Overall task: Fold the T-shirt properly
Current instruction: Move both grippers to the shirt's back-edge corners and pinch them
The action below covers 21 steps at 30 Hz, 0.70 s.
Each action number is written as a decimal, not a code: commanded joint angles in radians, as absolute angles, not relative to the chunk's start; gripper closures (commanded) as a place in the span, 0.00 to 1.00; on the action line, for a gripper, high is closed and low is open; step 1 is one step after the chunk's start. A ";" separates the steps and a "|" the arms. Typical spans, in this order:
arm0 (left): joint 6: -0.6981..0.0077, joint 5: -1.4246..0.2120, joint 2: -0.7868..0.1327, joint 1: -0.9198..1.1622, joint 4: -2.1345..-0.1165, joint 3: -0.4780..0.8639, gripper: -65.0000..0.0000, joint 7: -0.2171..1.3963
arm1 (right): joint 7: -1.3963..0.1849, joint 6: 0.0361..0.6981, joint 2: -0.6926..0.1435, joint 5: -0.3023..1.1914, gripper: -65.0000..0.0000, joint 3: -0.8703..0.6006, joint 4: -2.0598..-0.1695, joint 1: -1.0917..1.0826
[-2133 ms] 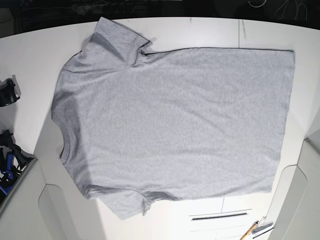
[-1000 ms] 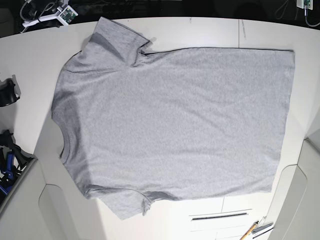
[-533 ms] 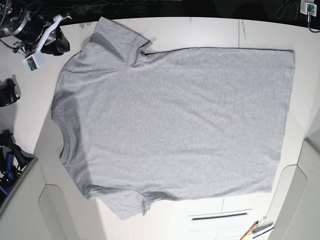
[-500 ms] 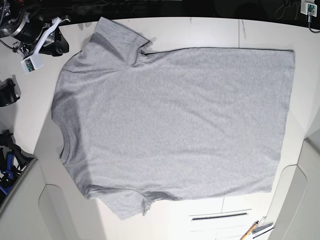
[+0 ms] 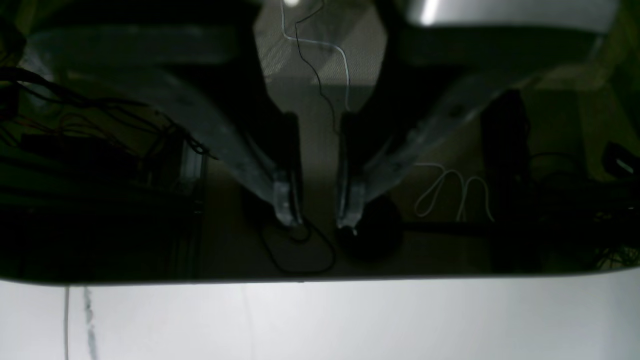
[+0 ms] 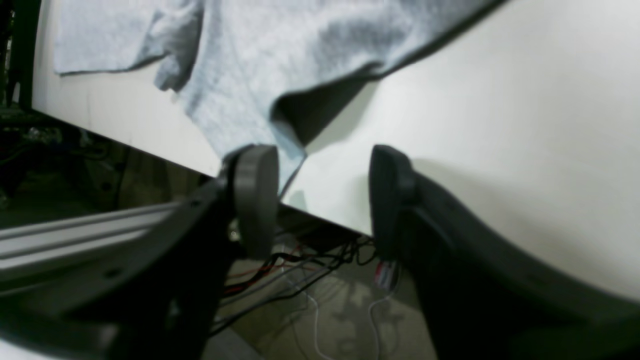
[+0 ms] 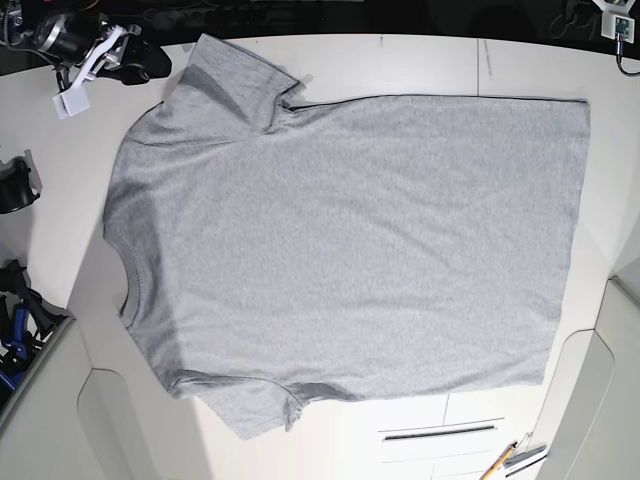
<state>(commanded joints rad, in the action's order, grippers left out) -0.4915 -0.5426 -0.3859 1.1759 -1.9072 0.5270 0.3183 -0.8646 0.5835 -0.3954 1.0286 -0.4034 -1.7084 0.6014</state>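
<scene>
The T-shirt (image 7: 350,240) lies flat on the white table (image 7: 400,65), plain grey side up, collar to the left and hem to the right. Its far sleeve (image 7: 235,80) points to the table's back edge. My right gripper (image 7: 150,60) hovers at the back left, just left of that sleeve. In the right wrist view it (image 6: 322,200) is open, and the sleeve's corner (image 6: 250,115) hangs just above the gap between the fingers. My left gripper (image 5: 318,215) stands slightly open and empty, out past the table's back edge (image 5: 320,285).
Black gear (image 7: 15,190) and a blue-black clamp (image 7: 15,325) sit at the table's left edge. A pencil and a small tool (image 7: 515,458) lie at the front right, beside a slot (image 7: 440,432). Cables lie on the floor behind the table.
My right arm has come into view at the back left and moved right, toward the far sleeve. The T-shirt has not moved.
</scene>
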 joint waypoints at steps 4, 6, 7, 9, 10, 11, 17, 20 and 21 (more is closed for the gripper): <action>-0.491 -0.543 -0.385 1.135 -1.907 0.527 0.74 0.381 | -0.865 0.583 -0.395 1.029 0.55 -0.375 -1.701 0.571; -0.491 -0.543 -0.385 1.100 -1.907 0.527 0.64 0.439 | -0.864 0.583 -0.395 1.029 0.55 -0.343 -1.696 0.571; -0.491 -0.543 -0.385 1.082 -1.907 0.527 0.57 0.456 | -0.865 0.584 -0.395 1.028 0.55 -0.322 -1.696 0.571; -0.492 -0.543 -0.386 1.053 -1.907 0.527 0.51 0.461 | -0.864 0.584 -0.395 1.020 0.55 -0.279 -1.696 0.571; -0.491 -0.543 -0.386 1.040 -1.907 0.527 0.51 0.461 | -0.863 0.583 -0.390 1.006 0.55 -0.259 -1.696 0.571; -0.491 -0.543 -0.386 1.029 -1.907 0.527 0.51 0.461 | -0.860 0.583 -0.380 0.991 0.55 -0.247 -1.696 0.571; -0.490 -0.542 -0.457 0.949 -1.906 0.527 0.51 0.461 | -0.860 0.583 -0.321 0.984 0.55 -0.235 -1.696 0.560; -0.490 -0.522 -0.507 0.918 -1.897 0.527 0.44 0.461 | -0.860 0.583 -0.321 0.984 0.55 -0.235 -1.696 0.560; -0.490 -0.513 -0.520 0.911 -1.893 0.527 0.41 0.461 | -0.860 0.583 -0.321 0.983 0.55 -0.235 -1.696 0.560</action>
<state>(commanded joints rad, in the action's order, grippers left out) -0.4900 -0.5129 -0.5201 0.9112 -1.8931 0.5270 0.4610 -0.8604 0.5835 -0.3210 0.9833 -0.2352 -1.6958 0.5598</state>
